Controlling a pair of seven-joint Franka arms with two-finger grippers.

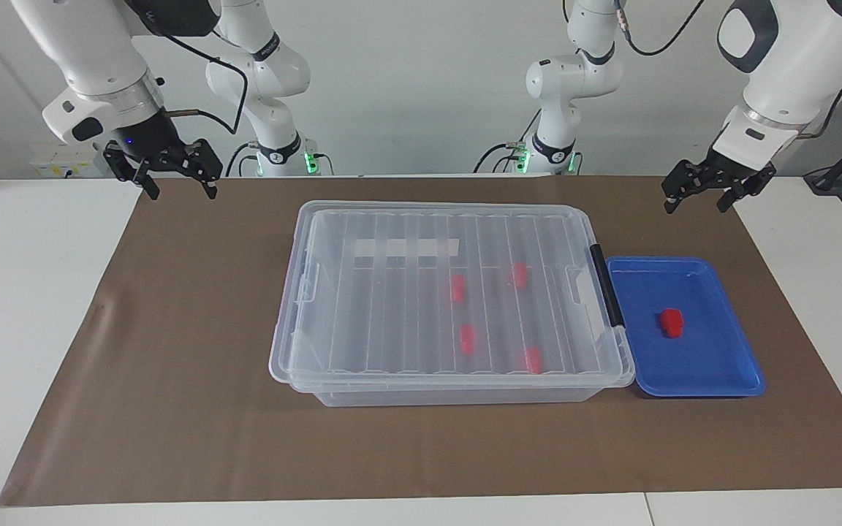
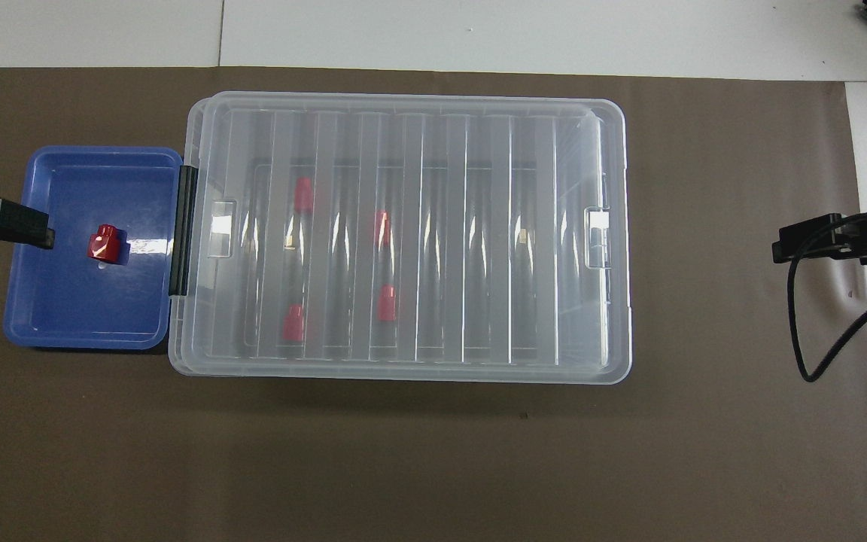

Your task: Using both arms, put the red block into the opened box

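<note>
Brown matting covers the table nearest the facing camera, with nothing on that stretch. Next comes the box, its ribbed clear lid seated flat on top, so the box is closed; four red blocks show through the lid inside it. Beside the box, at the left arm's end of the table and touching its black handle, sits the blue tray, and the red block lies loose near the tray's middle. Left gripper hangs raised above the mat edge, up and well apart from the block, fingers spread and holding nothing. Right gripper hangs raised at the other end, well apart from the box, fingers likewise spread and empty. Judged risks: the lid must come off first, and a one-sided lift could drag the whole box against the tray and shift the block. The block is small with a narrower stub; fingers closing on the stub could let it slip or tip out.
</note>
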